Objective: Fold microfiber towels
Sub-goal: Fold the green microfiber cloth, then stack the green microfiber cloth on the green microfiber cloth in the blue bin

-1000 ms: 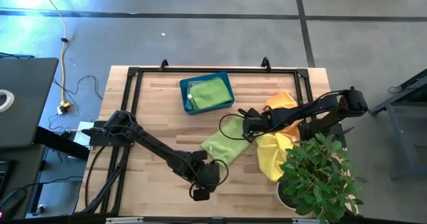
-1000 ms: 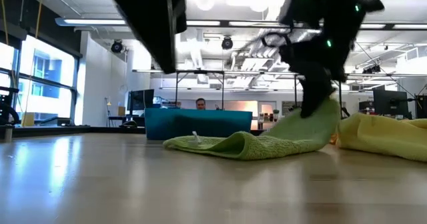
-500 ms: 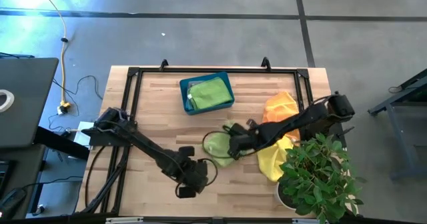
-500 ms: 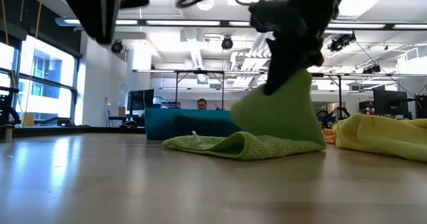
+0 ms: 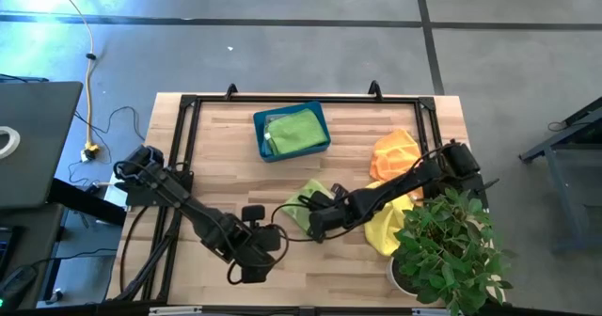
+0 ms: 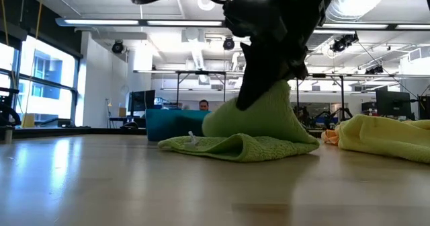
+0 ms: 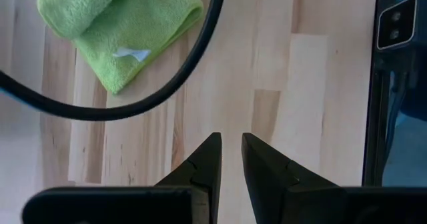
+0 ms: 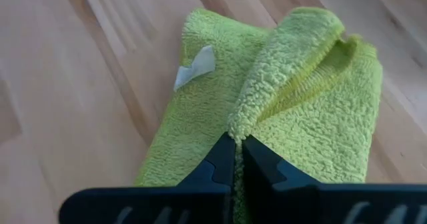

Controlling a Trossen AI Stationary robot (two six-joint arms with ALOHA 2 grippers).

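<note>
Right gripper has swept leftward, fingers clamped on the lime green towel edge, dragging it over itself mid-desk to make the fold; left gripper, fingers nearly together, empty, parked clear near front edge.

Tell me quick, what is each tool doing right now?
Left tool: nearly closed, empty, above bare wood.
Right tool: closed on the lime green towel.

Lime green towel: fuzzy looped microfiber cloth, matt, small white fabric tag sewn on. Counter: pale wood planks, smooth, visible grain, soft sheen. Right gripper fingers: dark matt plastic, smooth. Yellow towel: soft nappy cloth. Bin: blue rigid plastic, slightly glossy.
</note>
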